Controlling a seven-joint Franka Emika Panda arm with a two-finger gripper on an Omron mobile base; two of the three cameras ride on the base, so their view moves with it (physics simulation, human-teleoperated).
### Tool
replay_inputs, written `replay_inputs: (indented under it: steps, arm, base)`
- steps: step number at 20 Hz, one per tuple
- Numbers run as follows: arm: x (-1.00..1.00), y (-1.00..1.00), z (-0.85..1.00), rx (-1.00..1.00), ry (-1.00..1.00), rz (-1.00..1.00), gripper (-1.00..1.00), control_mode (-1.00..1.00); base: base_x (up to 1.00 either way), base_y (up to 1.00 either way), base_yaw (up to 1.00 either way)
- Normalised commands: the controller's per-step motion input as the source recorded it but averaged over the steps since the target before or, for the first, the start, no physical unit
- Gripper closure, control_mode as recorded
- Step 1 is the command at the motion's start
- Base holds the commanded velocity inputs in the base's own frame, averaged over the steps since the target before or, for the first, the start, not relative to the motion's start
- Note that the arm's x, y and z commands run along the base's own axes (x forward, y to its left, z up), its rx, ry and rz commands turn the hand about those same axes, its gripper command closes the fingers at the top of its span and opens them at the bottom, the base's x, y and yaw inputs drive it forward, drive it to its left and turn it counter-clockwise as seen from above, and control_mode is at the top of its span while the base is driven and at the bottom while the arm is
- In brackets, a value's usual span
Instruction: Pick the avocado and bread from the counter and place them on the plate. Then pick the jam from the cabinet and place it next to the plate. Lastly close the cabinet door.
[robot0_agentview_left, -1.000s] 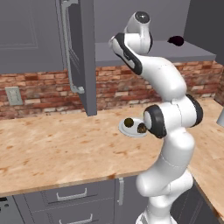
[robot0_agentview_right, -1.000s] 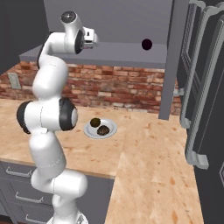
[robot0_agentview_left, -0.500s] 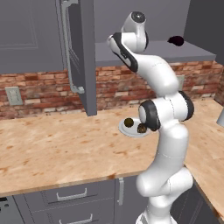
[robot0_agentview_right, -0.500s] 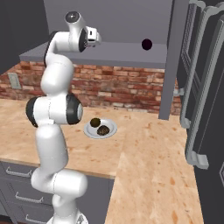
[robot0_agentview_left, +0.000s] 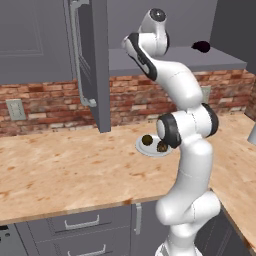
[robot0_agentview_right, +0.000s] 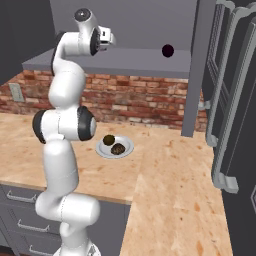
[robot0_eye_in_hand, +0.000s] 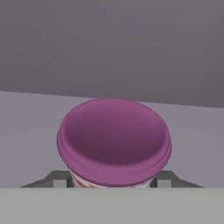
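Note:
In the hand view the jam (robot0_eye_in_hand: 113, 140), a jar with a magenta lid and a pale band, is held just above the grey shelf of the cabinet (robot0_eye_in_hand: 26, 131). My gripper (robot0_eye_in_hand: 113, 180) is shut on it, with a dark fingertip (robot0_eye_in_hand: 59, 178) against each side. The arm reaches up into the open cabinet (robot0_agentview_left: 150, 62), and the hand (robot0_agentview_right: 102, 37) is level with the shelf. Down on the counter (robot0_agentview_left: 65, 170), the plate (robot0_agentview_left: 141, 148) holds the olive avocado (robot0_agentview_left: 147, 140) and the brown bread (robot0_agentview_left: 162, 147). The cabinet door (robot0_agentview_left: 95, 65) stands open to the left of the arm.
A dark lump (robot0_agentview_left: 201, 46) lies on the shelf to the right of the hand. Tall dark panels with bar handles (robot0_agentview_right: 235, 100) stand close at the right. A brick wall (robot0_agentview_left: 45, 102) backs the counter, and grey drawers (robot0_agentview_left: 80, 225) sit under it.
The jaws have come in from wide open onto the jam jar. The arm has stayed reaching into the cabinet, shifting only slightly.

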Motion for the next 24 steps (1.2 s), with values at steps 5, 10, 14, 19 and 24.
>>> replay_inputs:
  steps: [5, 10, 14, 19, 24]
  arm:
    - [-0.85, 0.00, -0.05, 0.00, -0.22, 0.00, 1.00, -1.00]
    - [-1.00, -0.06, -0.56, 0.00, -0.13, -0.02, 1.00, -1.00]
    - [-1.00, -0.05, -0.52, 0.00, -0.19, 0.00, 1.00, -1.00]
    - [-1.00, 0.00, 0.05, 0.04, -0.25, 0.00, 1.00, -1.00]
    - [-0.92, 0.00, 0.29, 0.09, -0.08, -0.01, 1.00, -1.00]
  base:
    - [0.00, 0.00, 0.00]
    - [0.00, 0.00, 0.00]
    - [0.00, 0.00, 0.00]
    - [0.00, 0.00, 0.00]
    - [0.00, 0.00, 0.00]
